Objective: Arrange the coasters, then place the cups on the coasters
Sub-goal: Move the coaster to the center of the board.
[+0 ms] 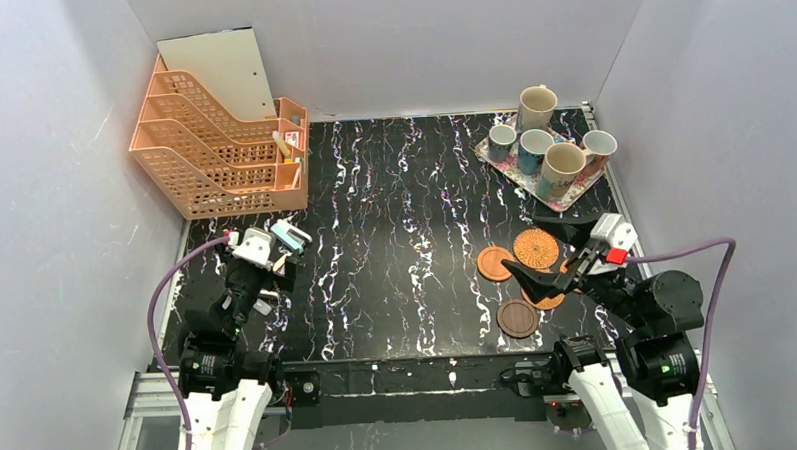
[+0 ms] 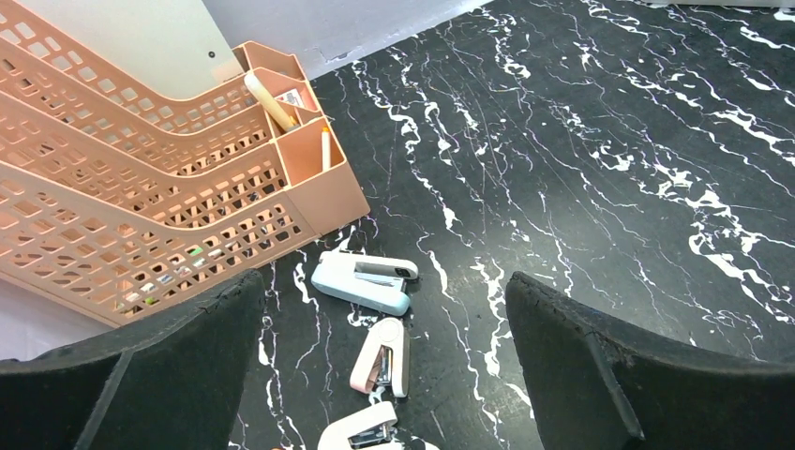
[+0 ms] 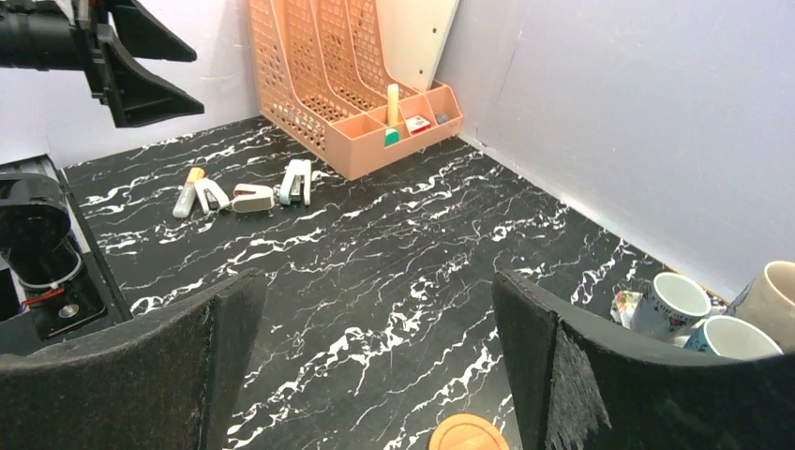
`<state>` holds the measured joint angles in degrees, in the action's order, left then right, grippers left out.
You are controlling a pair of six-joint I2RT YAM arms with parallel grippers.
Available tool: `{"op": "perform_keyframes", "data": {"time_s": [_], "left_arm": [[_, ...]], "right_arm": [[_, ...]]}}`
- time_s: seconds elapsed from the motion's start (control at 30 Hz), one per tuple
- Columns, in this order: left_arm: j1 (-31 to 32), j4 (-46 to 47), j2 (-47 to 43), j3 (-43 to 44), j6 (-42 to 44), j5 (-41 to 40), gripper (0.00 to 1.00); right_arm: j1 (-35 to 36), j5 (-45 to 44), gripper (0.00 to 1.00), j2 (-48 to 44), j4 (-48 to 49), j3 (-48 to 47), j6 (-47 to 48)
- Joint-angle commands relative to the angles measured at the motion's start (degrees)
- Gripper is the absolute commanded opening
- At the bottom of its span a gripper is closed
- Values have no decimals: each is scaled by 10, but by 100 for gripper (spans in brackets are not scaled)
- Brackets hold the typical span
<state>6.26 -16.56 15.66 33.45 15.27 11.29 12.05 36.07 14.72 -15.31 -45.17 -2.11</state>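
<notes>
Three coasters show whole at the right of the table: a mid-brown wood one [image 1: 495, 263], a woven wicker one [image 1: 535, 248] and a dark brown one [image 1: 518, 318]. Another wicker coaster [image 1: 548, 299] is partly hidden under my right arm. Several cups stand on the floral tray [image 1: 501, 164] at the back right: two beige [image 1: 536, 107] [image 1: 561, 169], two blue [image 1: 502, 141] [image 1: 535, 150], one white with a pattern [image 1: 599, 150]. My right gripper [image 1: 521, 243] [image 3: 375, 356] hovers open and empty over the coasters, with the wood coaster [image 3: 467, 436] at the bottom edge of its wrist view. My left gripper [image 1: 266, 265] [image 2: 384, 366] is open and empty at the near left.
A peach file organizer [image 1: 216, 141] stands at the back left. Three small staplers, one blue [image 2: 364, 281], one pink [image 2: 384, 356] and one white [image 2: 361, 431], lie below my left gripper. Grey walls close in the table on three sides.
</notes>
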Motion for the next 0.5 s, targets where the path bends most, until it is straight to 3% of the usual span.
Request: {"op": "perform_keyframes", "data": {"time_s": [0.0, 0.17, 0.47], "left_arm": [[-2, -5, 0, -1, 7, 19, 98], [-2, -8, 2, -3, 11, 32, 98], [-2, -10, 18, -2, 15, 41, 98]], "right_arm": [[5, -6, 98, 8, 21, 16, -5], [5, 29, 98, 13, 61, 73, 72], [5, -56, 98, 227, 17, 13, 84]]}}
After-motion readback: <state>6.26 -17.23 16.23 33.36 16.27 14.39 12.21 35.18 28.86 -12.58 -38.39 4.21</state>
